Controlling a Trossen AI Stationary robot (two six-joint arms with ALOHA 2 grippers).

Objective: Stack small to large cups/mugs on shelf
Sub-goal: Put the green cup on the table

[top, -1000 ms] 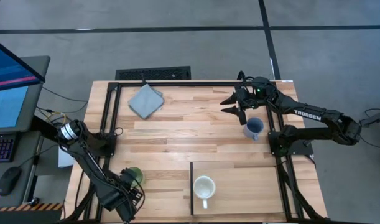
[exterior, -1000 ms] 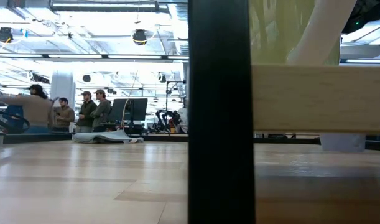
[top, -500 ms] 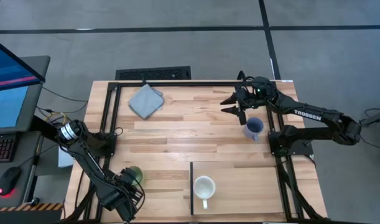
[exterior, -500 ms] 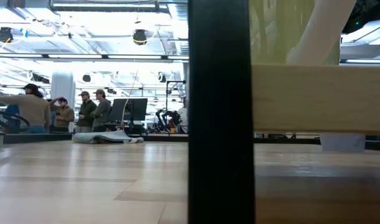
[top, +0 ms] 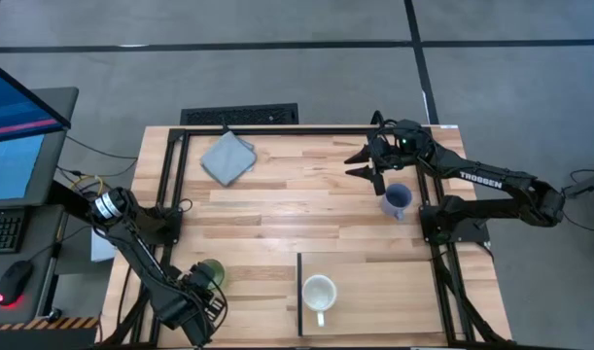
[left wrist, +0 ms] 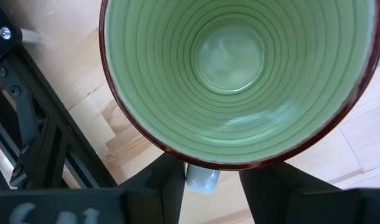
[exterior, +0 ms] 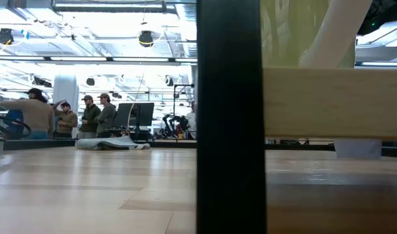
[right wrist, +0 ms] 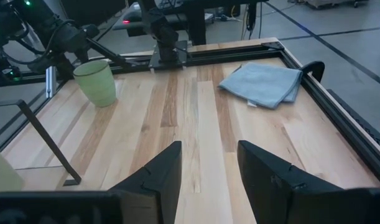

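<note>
The green mug point(top: 208, 273) stands upright on the table near its front left corner. My left gripper point(top: 201, 297) points down at it from the near side, open, with the mug's handle point(left wrist: 202, 177) in the gap between its fingers. The cream-white mug point(top: 319, 292) stands on the shelf point(top: 394, 292) at the front right. The blue-grey mug point(top: 397, 199) stands on the table by the right edge. My right gripper point(top: 366, 165) hangs open above the table, just left of and beyond the blue-grey mug, holding nothing. My left gripper straddles the green mug's handle point(left wrist: 202, 177) from above, fingers pointing down. One finger point(left wrist: 171, 183) lies close against the handle, and a gap shows between the handle and the other finger point(left wrist: 264, 186). Whether either finger touches it I cannot tell. The mug stands on the table.
A folded grey cloth point(top: 227, 156) lies at the far left of the table. A black frame point(top: 170, 194) runs along the table's edges. The shelf's dark strip point(exterior: 227, 117) blocks the middle of the low view. People stand in the room beyond point(exterior: 68, 117).
</note>
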